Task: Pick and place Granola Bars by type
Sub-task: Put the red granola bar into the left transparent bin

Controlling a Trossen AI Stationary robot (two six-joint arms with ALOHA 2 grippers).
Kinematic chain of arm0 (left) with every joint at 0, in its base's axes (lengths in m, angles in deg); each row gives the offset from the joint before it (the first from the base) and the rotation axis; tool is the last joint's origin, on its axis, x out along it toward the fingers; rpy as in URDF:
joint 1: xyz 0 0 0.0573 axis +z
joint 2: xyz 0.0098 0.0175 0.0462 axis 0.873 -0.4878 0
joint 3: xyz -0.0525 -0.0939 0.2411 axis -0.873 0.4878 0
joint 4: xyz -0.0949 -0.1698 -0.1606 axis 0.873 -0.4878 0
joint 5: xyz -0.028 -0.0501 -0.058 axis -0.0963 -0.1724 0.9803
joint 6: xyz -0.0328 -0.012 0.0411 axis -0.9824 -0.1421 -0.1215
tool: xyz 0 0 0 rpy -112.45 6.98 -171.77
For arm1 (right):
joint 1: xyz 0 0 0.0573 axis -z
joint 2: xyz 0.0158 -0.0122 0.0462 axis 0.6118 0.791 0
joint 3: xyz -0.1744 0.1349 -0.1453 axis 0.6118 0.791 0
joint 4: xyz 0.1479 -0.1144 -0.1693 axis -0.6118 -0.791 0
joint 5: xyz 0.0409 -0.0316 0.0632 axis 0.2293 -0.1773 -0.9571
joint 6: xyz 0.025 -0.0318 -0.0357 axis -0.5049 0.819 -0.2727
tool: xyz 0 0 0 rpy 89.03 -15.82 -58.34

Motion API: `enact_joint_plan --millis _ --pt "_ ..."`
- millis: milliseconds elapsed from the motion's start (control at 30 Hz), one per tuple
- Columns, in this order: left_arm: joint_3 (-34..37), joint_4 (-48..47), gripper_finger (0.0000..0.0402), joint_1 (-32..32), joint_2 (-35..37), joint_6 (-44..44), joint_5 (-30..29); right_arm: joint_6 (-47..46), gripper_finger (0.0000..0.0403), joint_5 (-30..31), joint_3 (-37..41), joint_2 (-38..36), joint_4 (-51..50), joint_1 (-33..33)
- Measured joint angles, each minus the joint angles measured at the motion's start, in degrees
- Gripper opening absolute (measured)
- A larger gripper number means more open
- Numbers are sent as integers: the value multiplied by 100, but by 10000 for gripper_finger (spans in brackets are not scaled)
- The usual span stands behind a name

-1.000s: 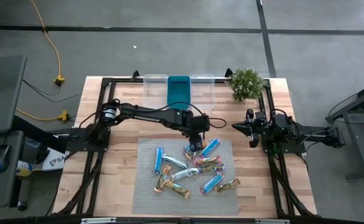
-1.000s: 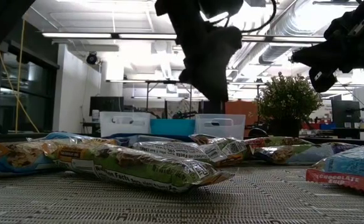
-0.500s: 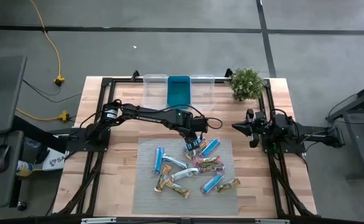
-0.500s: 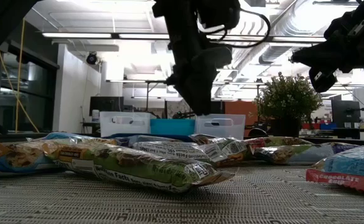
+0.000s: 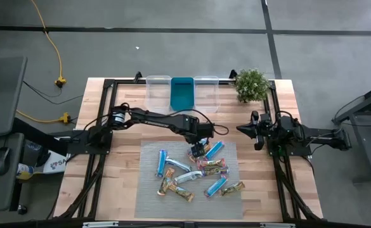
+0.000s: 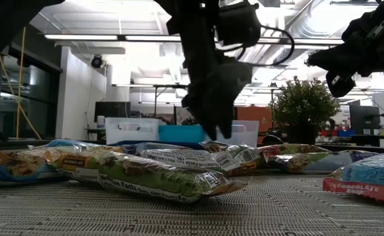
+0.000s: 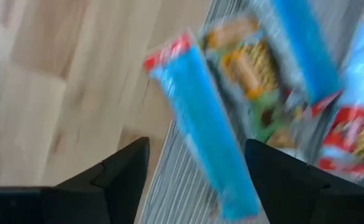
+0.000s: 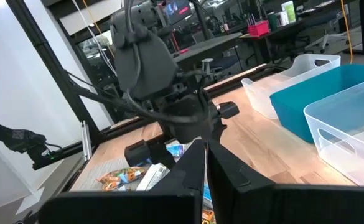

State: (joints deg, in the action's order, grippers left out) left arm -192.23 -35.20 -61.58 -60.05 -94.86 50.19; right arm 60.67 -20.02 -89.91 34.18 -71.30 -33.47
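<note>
Several granola bars (image 5: 198,172) lie scattered flat on a grey mat: bright blue ones (image 5: 214,150), silvery ones (image 5: 188,177) and tan-green ones (image 5: 212,166). My left gripper (image 5: 200,147) hangs open just above the far part of the pile, pointing down. In the left wrist view its two fingers stand on either side of a bright blue bar (image 7: 200,124) that lies below them; no touch shows. In the low view the left gripper (image 6: 211,124) is close over the bars (image 6: 178,160). My right gripper (image 5: 256,131) waits shut, raised near the table's right side.
Three bins stand in a row at the table's far edge: clear (image 5: 158,88), teal (image 5: 182,92), clear (image 5: 206,88). A potted plant (image 5: 252,84) stands at the far right corner. Bare wood surrounds the grey mat (image 5: 148,196).
My left gripper has come down toward the bars at the far part of the pile, shifting slightly toward the near edge and turning as it dropped. The bars and the right arm have kept still.
</note>
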Motion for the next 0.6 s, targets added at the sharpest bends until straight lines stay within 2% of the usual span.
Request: enact_joint_plan --millis 600 --pt "-15 214 264 0 -97 -3 -94 0 0 0 0 -4 0 0"
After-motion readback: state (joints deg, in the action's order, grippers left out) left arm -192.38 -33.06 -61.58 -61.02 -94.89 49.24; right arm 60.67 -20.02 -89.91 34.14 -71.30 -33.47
